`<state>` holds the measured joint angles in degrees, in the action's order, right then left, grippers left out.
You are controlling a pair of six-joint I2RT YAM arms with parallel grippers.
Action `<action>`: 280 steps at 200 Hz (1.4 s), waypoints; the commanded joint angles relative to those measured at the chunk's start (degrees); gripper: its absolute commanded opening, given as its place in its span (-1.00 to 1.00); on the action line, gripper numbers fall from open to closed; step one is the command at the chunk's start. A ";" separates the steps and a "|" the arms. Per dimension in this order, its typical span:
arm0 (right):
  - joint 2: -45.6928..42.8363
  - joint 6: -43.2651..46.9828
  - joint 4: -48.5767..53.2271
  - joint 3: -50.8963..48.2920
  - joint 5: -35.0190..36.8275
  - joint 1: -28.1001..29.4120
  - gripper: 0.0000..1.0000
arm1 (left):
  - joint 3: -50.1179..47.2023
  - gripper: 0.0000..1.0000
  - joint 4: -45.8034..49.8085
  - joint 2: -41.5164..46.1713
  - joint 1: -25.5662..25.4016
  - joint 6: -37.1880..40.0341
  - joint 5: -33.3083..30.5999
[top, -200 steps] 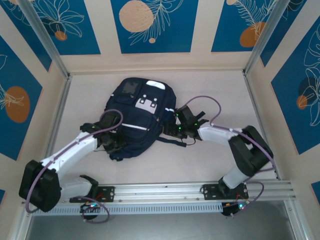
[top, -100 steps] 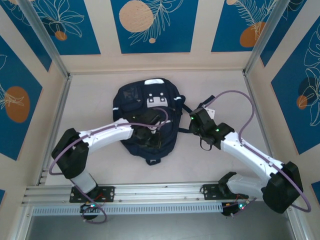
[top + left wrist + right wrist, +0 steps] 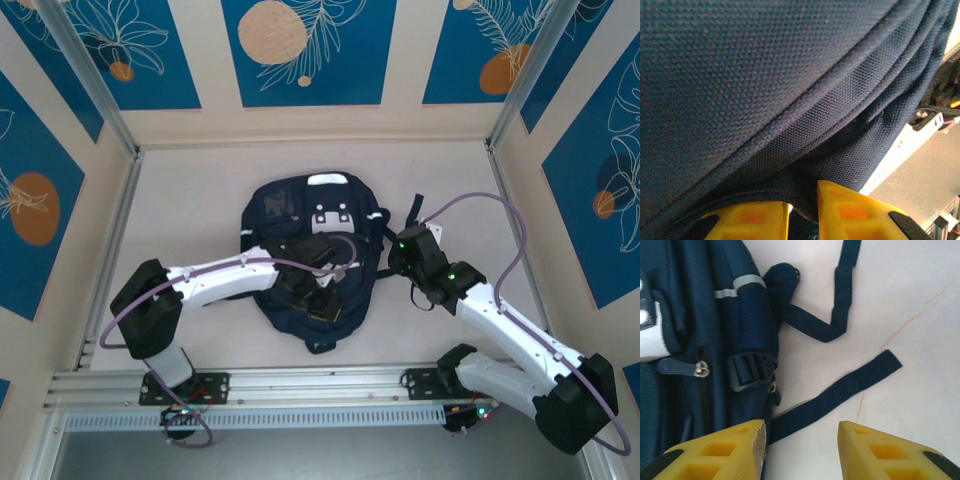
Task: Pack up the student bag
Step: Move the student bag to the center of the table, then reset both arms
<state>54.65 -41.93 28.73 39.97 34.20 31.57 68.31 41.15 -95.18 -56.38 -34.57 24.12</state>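
Note:
The student bag (image 3: pixel 300 215), a navy backpack with a grey-white patch, lies flat in the middle of the table. My left arm reaches across it, with my left gripper (image 3: pixel 324 306) low on the bag's near end. In the left wrist view navy fabric (image 3: pixel 765 75) is very close, and my left gripper (image 3: pixel 802 215) stands slightly open around a loose fold, a slit of light beside one finger. My right gripper (image 3: pixel 402 245) hovers open just right of the bag. Below my right gripper (image 3: pixel 800 450) a loose strap (image 3: pixel 840 390) lies on the table beside the bag's side pocket (image 3: pixel 747 320).
A second strap (image 3: pixel 840 305) curls on the pale tabletop (image 3: pixel 910 340) right of the bag. An aluminium rail (image 3: pixel 320 385) runs along the near edge and appears as a pale bar (image 3: pixel 900 150) past the bag. Frame posts (image 3: pixel 110 110) and patterned walls close in the sides.
The bag has slid right and turned upright in the view. My left arm swung right over it and its jaws parted a little. My right arm drew back to the right.

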 commanded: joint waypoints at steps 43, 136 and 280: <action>-2.95 2.62 -3.59 -1.36 -3.35 -0.63 -0.16 | 0.68 -0.55 0.64 0.68 -1.37 7.28 3.75; -3.12 2.88 -5.34 -2.22 -5.54 -0.72 -0.16 | -3.54 -0.60 -0.54 3.57 -0.67 11.54 -3.50; -9.12 19.75 -6.38 3.77 -19.34 -1.07 0.98 | -10.07 1.00 -10.28 31.56 7.95 17.57 -21.91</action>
<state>48.73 -28.18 21.87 39.24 16.51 30.87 57.45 34.96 -69.36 -52.62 -19.64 11.07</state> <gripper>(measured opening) 0.990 0.994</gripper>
